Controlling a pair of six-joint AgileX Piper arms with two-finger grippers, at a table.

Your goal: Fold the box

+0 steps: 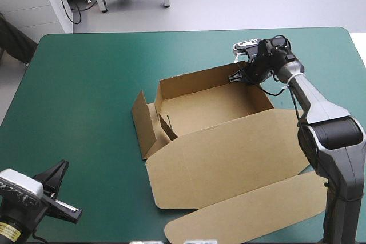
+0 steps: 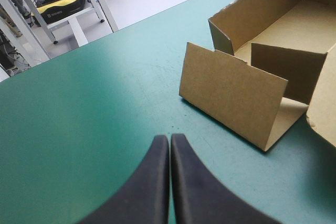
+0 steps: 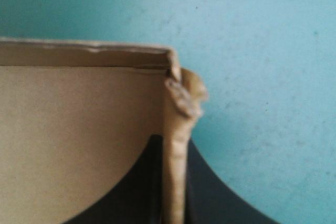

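Note:
The brown box (image 1: 217,141) lies mid-table as an open tray, its back and side walls raised and its lid flat toward the near edge. My right gripper (image 1: 243,76) is at the tray's far right corner. In the right wrist view it (image 3: 174,142) is shut on the box, with the crumpled wall edge (image 3: 176,119) between the black fingers. Near the table's front left corner sits my left gripper (image 1: 57,190), well apart from the box. The left wrist view shows it (image 2: 169,137) shut on nothing, pointing at the box's loose left end flap (image 2: 231,90).
The teal-green cover (image 1: 86,95) lies bare left of the box. The left end flap (image 1: 142,123) stands outward, untucked. The lid's long front flap (image 1: 246,212) reaches close to the table's near edge on the right.

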